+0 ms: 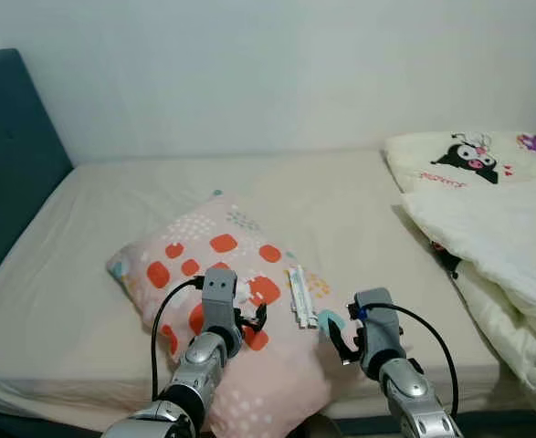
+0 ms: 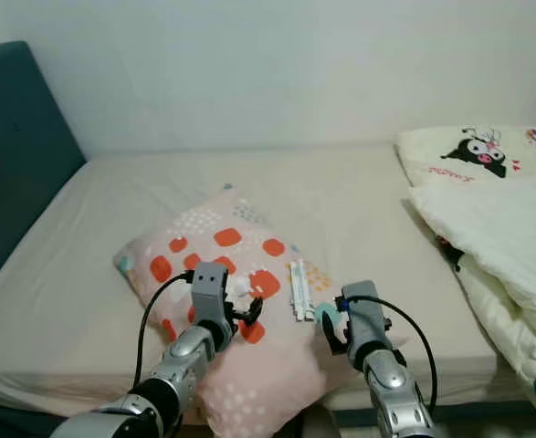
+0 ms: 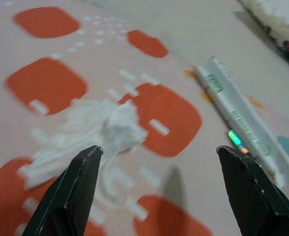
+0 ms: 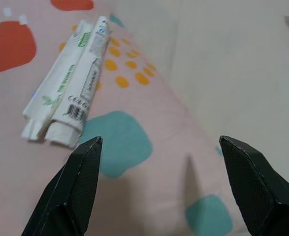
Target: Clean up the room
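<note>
A pink pillow (image 1: 215,239) with orange patches lies on the bed. On it rests a crumpled white tissue (image 3: 97,132) and, further right, a white paper wrapper packet (image 1: 299,295). My left gripper (image 1: 249,319) hovers open just above the tissue, one finger over it and the other well to its right in the left wrist view. Over the pillow's right edge my right gripper (image 1: 337,338) stands open, a little short of the wrapper packet (image 4: 70,98), with nothing between its fingers.
The beige mattress (image 1: 341,201) stretches to a white wall. A dark teal headboard (image 1: 7,155) stands at the left. A white quilt (image 1: 496,246) and a cartoon-print pillow (image 1: 468,160) are piled at the right.
</note>
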### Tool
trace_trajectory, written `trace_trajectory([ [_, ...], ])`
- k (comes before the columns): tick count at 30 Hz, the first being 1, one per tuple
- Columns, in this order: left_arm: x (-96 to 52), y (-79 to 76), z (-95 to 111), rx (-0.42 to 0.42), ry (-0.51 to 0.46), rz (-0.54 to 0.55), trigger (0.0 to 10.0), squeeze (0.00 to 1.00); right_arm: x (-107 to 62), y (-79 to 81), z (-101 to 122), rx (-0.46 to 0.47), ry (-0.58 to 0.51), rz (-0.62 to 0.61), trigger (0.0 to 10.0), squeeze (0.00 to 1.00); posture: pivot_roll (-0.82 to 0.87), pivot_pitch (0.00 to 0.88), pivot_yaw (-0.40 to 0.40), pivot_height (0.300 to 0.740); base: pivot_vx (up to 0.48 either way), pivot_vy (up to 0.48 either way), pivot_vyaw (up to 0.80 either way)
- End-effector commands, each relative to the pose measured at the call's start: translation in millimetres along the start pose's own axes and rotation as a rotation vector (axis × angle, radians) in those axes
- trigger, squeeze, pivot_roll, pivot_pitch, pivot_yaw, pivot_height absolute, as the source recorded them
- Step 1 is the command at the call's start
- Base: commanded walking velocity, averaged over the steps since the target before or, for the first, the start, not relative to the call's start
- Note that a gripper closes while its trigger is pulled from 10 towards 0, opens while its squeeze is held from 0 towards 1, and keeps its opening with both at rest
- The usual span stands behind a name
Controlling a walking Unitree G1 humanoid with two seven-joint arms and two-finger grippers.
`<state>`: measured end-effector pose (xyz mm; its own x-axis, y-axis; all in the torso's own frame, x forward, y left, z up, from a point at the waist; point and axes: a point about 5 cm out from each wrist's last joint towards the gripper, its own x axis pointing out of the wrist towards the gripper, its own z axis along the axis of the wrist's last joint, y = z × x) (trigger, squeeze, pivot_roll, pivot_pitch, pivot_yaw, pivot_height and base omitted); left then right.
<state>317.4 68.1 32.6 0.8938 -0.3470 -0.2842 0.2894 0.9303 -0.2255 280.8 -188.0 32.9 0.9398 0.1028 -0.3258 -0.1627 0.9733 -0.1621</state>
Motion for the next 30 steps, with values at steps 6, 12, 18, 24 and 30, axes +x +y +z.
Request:
trace_trajectory([
  [6, 14.7, -23.5, 37.7, 0.110, -0.130, -0.057, 10.0, 0.00, -11.2, 16.4, -3.5, -0.001, 0.006, 0.050, 10.0, 0.00, -0.37, 0.103, 0.022, 0.625, 0.000, 0.000, 0.00],
  [12, 15.9, -18.1, 44.5, 0.244, -0.142, -0.011, 10.0, 0.00, -23.1, 15.9, -6.1, 0.007, 0.013, 0.041, 10.0, 0.00, -0.40, 0.145, 0.024, 0.625, 0.000, 0.000, 0.00],
  [18, 14.5, -4.5, 37.4, 0.357, -0.064, 0.056, 10.0, 0.00, -34.7, 13.9, -6.1, 0.020, 0.018, 0.020, 10.0, 0.00, -0.42, 0.184, 0.023, 0.625, 0.000, 0.000, 0.00],
  [24, 11.8, 11.0, 30.7, 0.262, 0.004, 0.122, 10.0, 1.00, -42.1, 13.8, -5.5, 0.026, 0.025, 0.012, 10.0, 0.00, -0.43, 0.211, 0.018, 0.625, 0.000, 0.000, 0.00],
  [30, 9.4, 20.3, 27.2, 0.319, 0.036, 0.197, 10.0, 1.00, -44.6, 11.1, -0.7, 0.027, 0.026, 0.004, 10.0, 0.00, -0.43, 0.221, 0.017, 0.625, 0.000, 0.000, 0.00],
])
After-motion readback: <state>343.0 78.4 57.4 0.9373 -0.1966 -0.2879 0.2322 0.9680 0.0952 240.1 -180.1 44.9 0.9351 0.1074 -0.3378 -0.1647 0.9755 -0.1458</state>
